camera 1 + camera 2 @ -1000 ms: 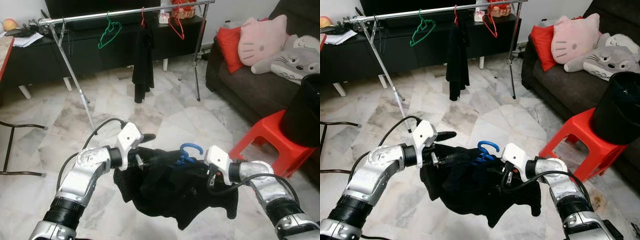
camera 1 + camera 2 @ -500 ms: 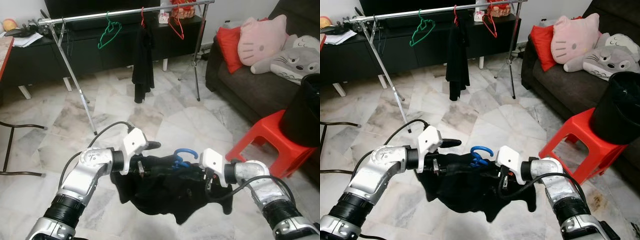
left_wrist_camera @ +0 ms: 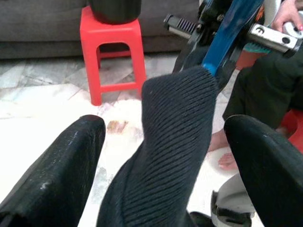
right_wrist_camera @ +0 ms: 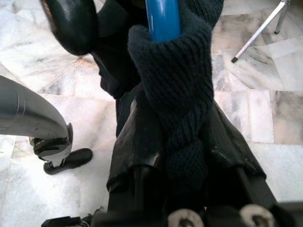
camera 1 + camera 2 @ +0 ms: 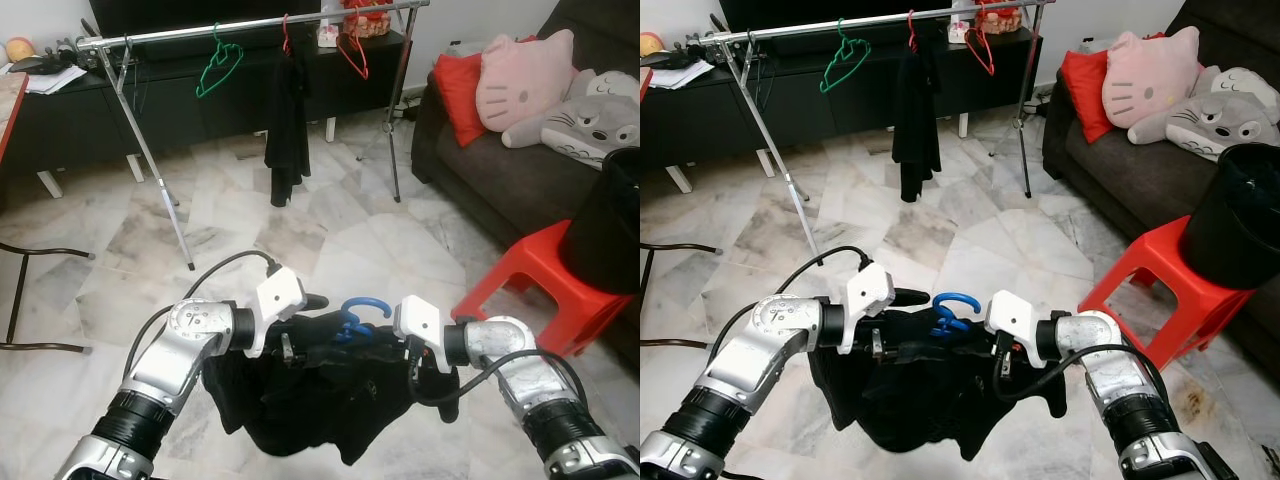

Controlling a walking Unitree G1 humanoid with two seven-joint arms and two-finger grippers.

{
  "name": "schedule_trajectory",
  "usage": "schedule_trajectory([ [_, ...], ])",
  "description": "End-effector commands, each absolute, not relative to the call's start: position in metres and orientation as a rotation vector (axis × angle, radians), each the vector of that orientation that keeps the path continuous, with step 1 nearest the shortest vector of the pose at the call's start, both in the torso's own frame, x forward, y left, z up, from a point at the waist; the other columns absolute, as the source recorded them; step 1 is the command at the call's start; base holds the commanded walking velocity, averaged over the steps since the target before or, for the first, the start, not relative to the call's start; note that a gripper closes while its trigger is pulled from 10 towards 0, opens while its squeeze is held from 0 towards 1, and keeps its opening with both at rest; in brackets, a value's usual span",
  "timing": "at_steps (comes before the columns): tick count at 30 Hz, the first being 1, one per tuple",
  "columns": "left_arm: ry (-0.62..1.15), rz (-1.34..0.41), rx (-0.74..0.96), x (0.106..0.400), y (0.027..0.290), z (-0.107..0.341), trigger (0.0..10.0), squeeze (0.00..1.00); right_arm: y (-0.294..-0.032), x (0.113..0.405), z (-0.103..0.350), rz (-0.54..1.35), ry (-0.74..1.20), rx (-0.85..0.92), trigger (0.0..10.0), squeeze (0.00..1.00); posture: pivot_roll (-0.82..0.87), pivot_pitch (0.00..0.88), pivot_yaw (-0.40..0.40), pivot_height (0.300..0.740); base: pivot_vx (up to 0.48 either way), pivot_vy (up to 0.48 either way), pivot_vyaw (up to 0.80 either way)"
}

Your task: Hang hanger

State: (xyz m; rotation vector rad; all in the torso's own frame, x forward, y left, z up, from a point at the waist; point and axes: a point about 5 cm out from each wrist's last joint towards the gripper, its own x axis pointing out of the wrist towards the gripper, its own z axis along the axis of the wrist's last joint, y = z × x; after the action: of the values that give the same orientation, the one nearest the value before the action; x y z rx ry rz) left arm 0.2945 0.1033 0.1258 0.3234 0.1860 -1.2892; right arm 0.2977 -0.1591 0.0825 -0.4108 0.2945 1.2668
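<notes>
**Holding a dressed hanger short of the rack**

Hanging between both grippers, the blue hanger carries a black knit garment low over the marble floor, well short of the rack. The right gripper is clenched on the garment bunched around the hanger's arm. The left gripper has its fingers spread, with knit cloth between them. A red stool stands right of the hanger, a sofa beyond it.
</notes>
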Motion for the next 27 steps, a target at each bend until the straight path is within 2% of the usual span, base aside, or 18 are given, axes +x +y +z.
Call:
schedule_trajectory([
  [1,0.201,-1.292,0.341,0.2941,0.1029,0.1213,5.6,0.00,-0.1535,0.2991,0.0912,1.279,0.238,-0.399,0.0,0.00,-0.05,0.000,-0.025,0.740,0.000,0.000,0.00],
  [2,0.199,-1.289,0.336,0.2943,0.1024,0.1216,3.1,0.00,-0.1527,0.2987,0.0913,1.282,0.237,-0.397,0.0,0.00,-0.05,0.000,-0.025,0.740,0.000,0.000,0.00],
  [3,0.199,-1.289,0.336,0.2943,0.1024,0.1216,3.1,0.00,-0.1527,0.2987,0.0913,1.282,0.237,-0.397,0.0,0.00,-0.05,0.000,-0.025,0.740,0.000,0.000,0.00],
  [4,0.197,-1.288,0.332,0.2946,0.1021,0.1222,0.0,0.00,-0.1521,0.2985,0.0915,1.283,0.237,-0.396,0.0,0.00,-0.05,0.000,-0.025,0.740,0.000,0.000,0.00],
  [27,0.197,-1.303,0.326,0.2944,0.1014,0.1232,0.0,0.00,-0.1481,0.2979,0.0902,1.285,0.241,-0.398,0.0,0.00,-0.05,0.000,-0.024,0.740,0.000,0.000,0.00],
])
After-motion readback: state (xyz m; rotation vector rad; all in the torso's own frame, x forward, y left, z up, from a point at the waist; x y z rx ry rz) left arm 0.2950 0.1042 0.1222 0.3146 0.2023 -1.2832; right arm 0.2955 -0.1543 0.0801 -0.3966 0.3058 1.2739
